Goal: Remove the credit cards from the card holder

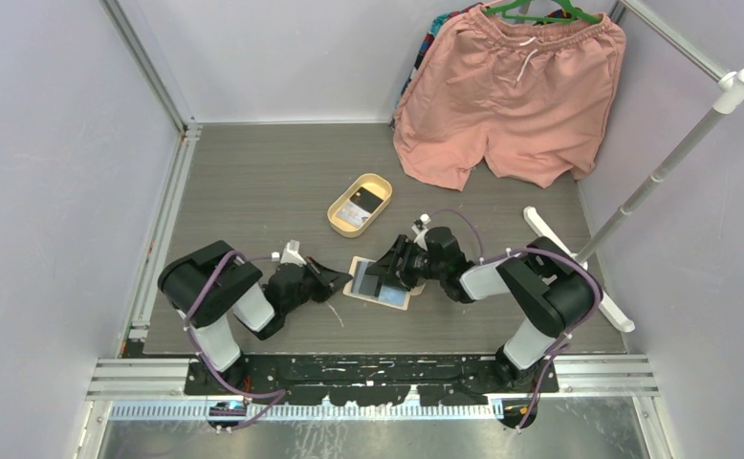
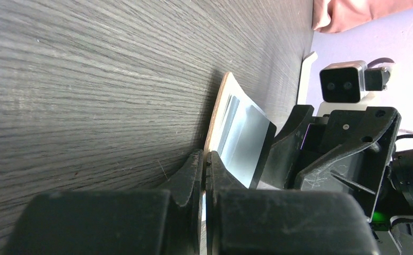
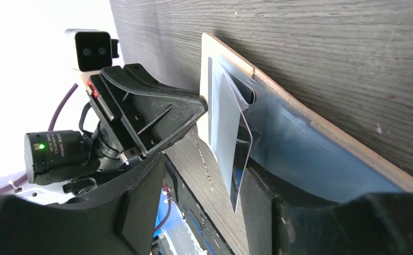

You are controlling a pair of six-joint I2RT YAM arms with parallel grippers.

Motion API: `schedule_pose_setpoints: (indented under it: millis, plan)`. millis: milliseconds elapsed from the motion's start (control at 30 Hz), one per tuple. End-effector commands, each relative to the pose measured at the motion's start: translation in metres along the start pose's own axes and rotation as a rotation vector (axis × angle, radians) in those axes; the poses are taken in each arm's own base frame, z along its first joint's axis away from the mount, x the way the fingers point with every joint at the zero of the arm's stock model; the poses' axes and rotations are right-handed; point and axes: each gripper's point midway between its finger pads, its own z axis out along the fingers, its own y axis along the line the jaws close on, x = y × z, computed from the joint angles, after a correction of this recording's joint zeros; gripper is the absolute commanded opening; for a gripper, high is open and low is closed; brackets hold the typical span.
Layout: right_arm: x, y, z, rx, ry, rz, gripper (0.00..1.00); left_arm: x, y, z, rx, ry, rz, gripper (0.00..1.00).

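Observation:
The beige card holder (image 1: 392,295) lies open on the table between my two grippers, its pale blue-grey lining up. My left gripper (image 1: 338,279) is shut on its left edge; in the left wrist view the fingertips (image 2: 196,169) pinch the tan edge (image 2: 215,119). My right gripper (image 1: 394,270) is open over the holder. In the right wrist view a pale blue-grey card (image 3: 228,135) sticks half out of a pocket of the holder (image 3: 321,143), tilted up between the spread fingers and close to the right finger (image 3: 278,212). The card also shows in the left wrist view (image 2: 244,142).
An oval cream-yellow tray (image 1: 341,222) behind the holder contains a dark card with a white part (image 1: 362,203). Pink shorts (image 1: 512,96) hang at the back right. A white rod on a stand (image 1: 655,172) leans at the right. Metal frame rails run along the left side.

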Motion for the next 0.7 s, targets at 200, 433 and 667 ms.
schedule_pose_setpoints:
  millis: [200, 433, 667]
  plan:
    - [-0.008, 0.023, -0.019, -0.096, -0.032, -0.058, 0.48, 0.008, 0.065, -0.012, -0.24, 0.02, 0.07, 0.0]
    - [-0.006, 0.013, -0.022, -0.074, -0.029, -0.05, 0.23, 0.008, 0.065, -0.012, -0.249, 0.024, 0.079, 0.0]
    - [-0.001, 0.001, -0.035, -0.036, -0.018, -0.049, 0.14, 0.007, 0.065, -0.013, -0.256, 0.023, 0.091, 0.0]
